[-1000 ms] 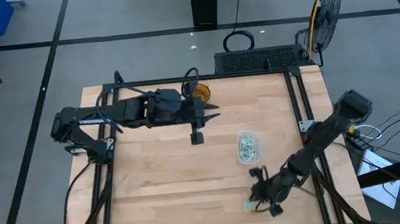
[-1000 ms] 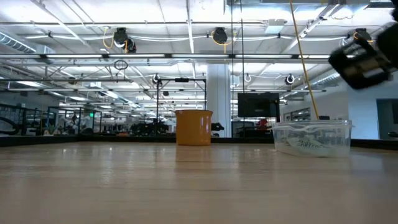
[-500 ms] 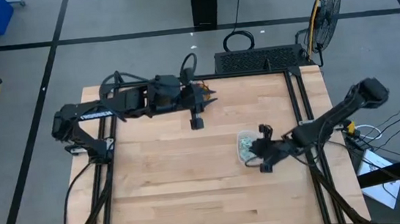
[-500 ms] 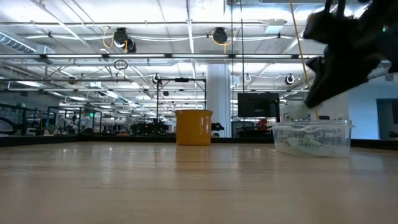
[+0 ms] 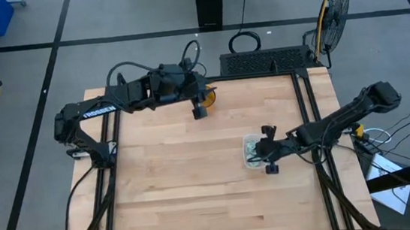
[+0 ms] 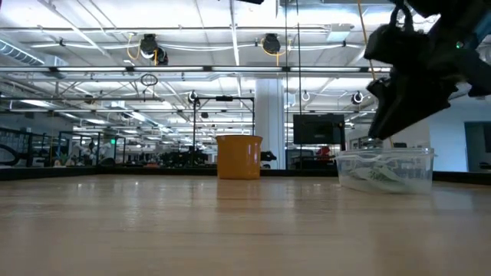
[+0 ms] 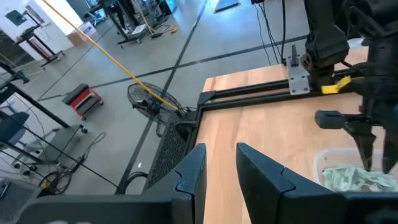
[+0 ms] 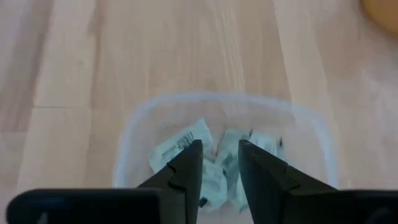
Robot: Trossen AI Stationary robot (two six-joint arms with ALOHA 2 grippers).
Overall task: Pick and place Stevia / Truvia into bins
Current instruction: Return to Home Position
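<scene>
The clear tub (image 5: 252,150) stands on the table right of centre, and several green and white sachets (image 8: 217,168) lie in a loose heap on its floor. My right gripper (image 5: 258,153) hovers just above the tub, pointing down into it, open and with nothing between its fingers (image 8: 221,162). The low view shows it over the tub's rim (image 6: 386,157). My left gripper (image 5: 199,113) hangs open and empty near the far edge, beside the amber cup (image 5: 207,96).
The amber cup (image 6: 239,156) stands upright near the far edge, left of the tub. Black frame rails (image 5: 312,112) run along the table's left and right sides. A fan (image 5: 334,4) stands beyond the far right corner. Bare wood (image 5: 174,186) spreads over the left and near parts.
My right gripper has travelled from the table's near edge, where it was at a sachet, up and toward the far edge to above the tub. A sachet now lies tilted in the tub that was not there before. My left gripper has drawn back toward the far edge, beside the cup.
</scene>
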